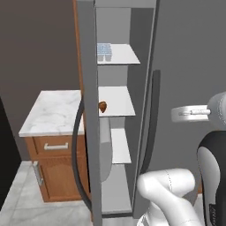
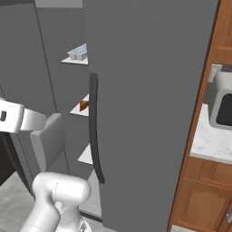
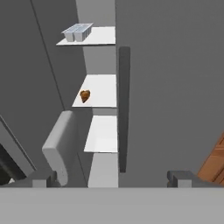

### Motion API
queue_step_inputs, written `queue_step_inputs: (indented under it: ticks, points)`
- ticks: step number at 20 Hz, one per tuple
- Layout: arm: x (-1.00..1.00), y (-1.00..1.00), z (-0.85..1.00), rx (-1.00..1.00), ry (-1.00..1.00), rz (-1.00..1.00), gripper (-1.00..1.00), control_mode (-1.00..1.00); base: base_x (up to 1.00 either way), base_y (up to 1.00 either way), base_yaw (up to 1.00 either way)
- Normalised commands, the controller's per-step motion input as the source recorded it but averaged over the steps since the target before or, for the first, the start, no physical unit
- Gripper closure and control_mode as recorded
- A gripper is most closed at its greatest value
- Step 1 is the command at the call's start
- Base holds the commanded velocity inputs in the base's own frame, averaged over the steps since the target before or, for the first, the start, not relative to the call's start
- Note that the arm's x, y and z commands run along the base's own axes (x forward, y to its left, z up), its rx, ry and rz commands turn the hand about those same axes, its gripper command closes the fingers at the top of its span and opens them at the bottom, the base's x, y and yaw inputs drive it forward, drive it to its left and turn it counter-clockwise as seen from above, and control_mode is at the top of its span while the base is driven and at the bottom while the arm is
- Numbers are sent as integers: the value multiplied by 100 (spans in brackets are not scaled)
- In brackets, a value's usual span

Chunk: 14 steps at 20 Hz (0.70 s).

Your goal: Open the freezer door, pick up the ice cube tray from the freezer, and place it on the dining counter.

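A tall grey side-by-side fridge stands ahead. Its freezer (image 1: 115, 132), the narrow left compartment, is open, and white shelves show inside. The freezer door (image 1: 88, 110) is swung out to the left and seen nearly edge-on in the left base view, with its dark curved handle (image 1: 78, 154) bowing out toward a small cabinet. The plain grey fridge door (image 2: 149, 113) on the right is shut, a long dark handle (image 2: 94, 127) running down its left edge.

The small marble-topped wooden cabinet (image 1: 55, 112) stands left of the freezer.

The white robot arm (image 1: 170, 194) rises low in front of the fridge. Its jaws (image 3: 111, 177) stand wide apart and hold nothing, facing the open compartment from well outside it.

The ice cube tray (image 1: 104, 50), pale blue-white, sits at the left end of the upper shelf (image 1: 119, 55). A small brown item (image 1: 102, 106) lies on the shelf below.
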Motion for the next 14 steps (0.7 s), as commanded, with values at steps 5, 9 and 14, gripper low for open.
queue_step_inputs:
  ticks: [5, 9, 14]
  points:
    - [0, 0, 0, 0, 0, 0, -100, 100, 49, -1, 18]
    - [0, 0, 0, 0, 0, 0, -100, 100, 61, 0, 12]
    - [0, 0, 0, 0, 0, 0, -100, 100, 47, 0, 11]
